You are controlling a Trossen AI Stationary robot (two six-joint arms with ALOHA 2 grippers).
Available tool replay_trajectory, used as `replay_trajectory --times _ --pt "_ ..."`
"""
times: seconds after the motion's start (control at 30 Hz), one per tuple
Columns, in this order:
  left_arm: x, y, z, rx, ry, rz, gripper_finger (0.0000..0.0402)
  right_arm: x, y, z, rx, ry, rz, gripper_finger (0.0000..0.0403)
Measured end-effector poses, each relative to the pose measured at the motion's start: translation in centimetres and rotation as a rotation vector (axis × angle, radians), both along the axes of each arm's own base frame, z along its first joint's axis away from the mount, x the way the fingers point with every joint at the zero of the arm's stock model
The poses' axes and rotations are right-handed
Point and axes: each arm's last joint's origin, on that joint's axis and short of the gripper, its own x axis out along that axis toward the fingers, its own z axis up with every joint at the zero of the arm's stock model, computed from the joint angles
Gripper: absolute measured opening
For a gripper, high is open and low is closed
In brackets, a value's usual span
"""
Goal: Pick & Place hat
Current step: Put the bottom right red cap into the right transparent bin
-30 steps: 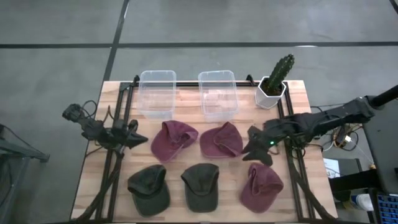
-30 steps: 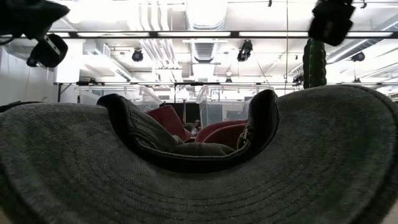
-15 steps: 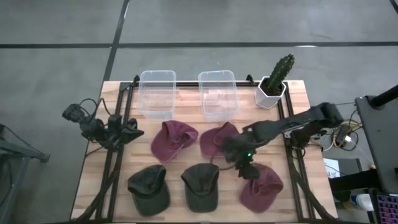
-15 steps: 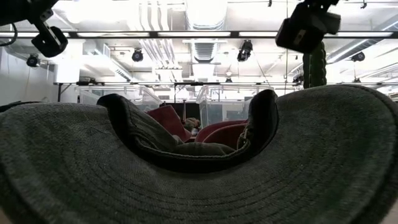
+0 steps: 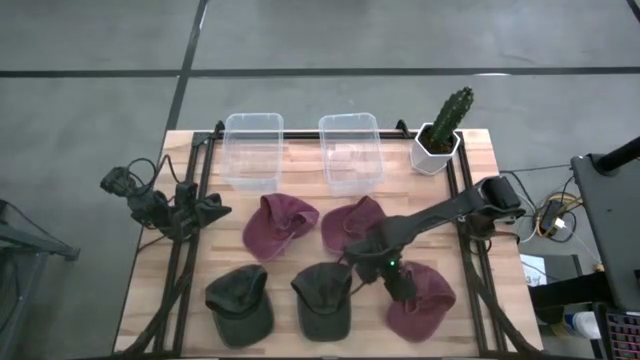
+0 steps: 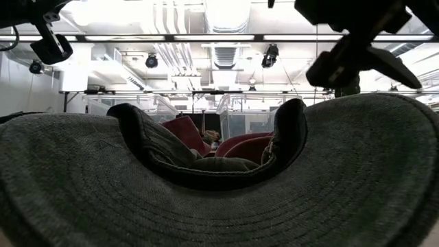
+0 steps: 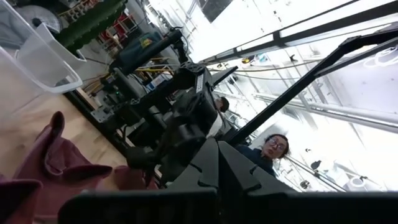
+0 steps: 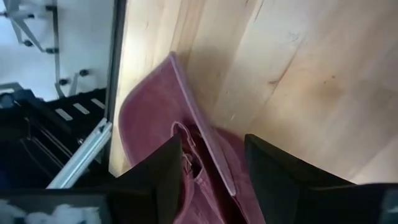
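Right end effector (image 5: 393, 283) swinging in from bench edge, now descending part-open over front-right maroon hat (image 5: 420, 300); grasp imminent.

The wooden table (image 5: 300, 195) carries six caps, two bins and a cactus.

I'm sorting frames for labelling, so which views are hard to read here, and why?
Low view: a dark green hat sits right at the lens, soft and filling most of the frame, while ceiling lights glare above. Left wrist view: windows blow out white, leaving the left gripper dark. Right wrist view: the maroon hat between the open right gripper's jaws is smeared. High view: evenly lit.
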Motion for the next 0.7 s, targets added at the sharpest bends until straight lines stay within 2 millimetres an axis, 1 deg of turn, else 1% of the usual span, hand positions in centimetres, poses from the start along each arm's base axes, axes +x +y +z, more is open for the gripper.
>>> replay_trajectory --times 0.13,0.3,0.43,0.7 --pt "0.1 0.0 -0.1 0.004 0.009 0.004 0.0000 0.0 0.8 -0.7 -0.002 0.014 0.034 0.0168" --pt "0.2 0.0 -0.1 -0.019 0.022 0.025 0.0000 -0.6 1.9 -1.1 0.001 0.019 0.078 0.0169" --pt "0.2 0.0 -0.2 -0.001 0.025 0.034 0.0000 -0.8 2.5 -1.4 -0.013 0.004 0.101 0.0169" --pt "0.2 0.0 -0.2 -0.025 0.028 0.044 0.0000 -1.0 2.6 -2.5 -0.027 0.014 0.052 0.0157"
